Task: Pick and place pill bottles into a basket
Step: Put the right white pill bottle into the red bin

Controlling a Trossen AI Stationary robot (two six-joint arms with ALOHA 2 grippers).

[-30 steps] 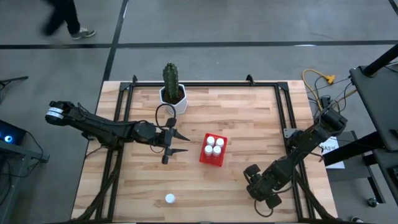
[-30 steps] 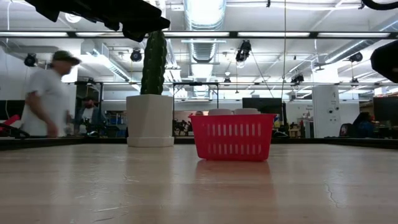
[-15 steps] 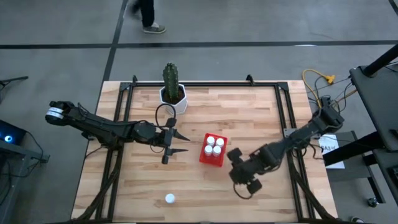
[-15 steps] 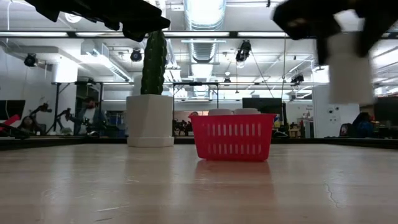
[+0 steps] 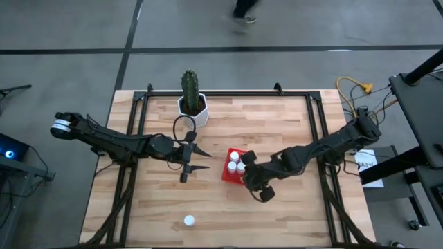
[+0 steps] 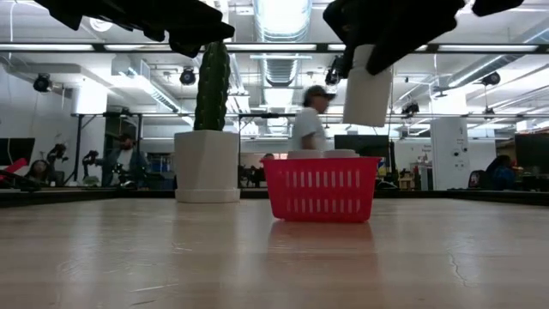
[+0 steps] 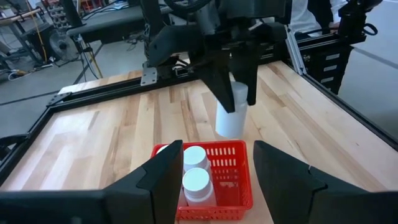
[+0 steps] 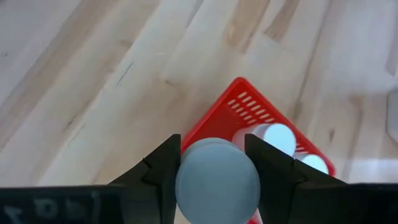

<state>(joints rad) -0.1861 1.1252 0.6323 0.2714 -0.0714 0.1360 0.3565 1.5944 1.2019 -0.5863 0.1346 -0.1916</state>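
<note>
above the red basket, the right claw grips a pill bottle; next it needs lowering into a free slot. the left claw waits wide beside it; another bottle sits on the tabletop.

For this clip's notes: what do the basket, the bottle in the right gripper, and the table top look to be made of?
The basket looks like moulded red plastic: thin slotted walls and a slight sheen. The bottle held in the right gripper appears to be matte white plastic, opaque and smooth with no visible label. The table top looks like wood in joined planks with visible grain and a light satin finish, edged by dark metal rails.
</note>
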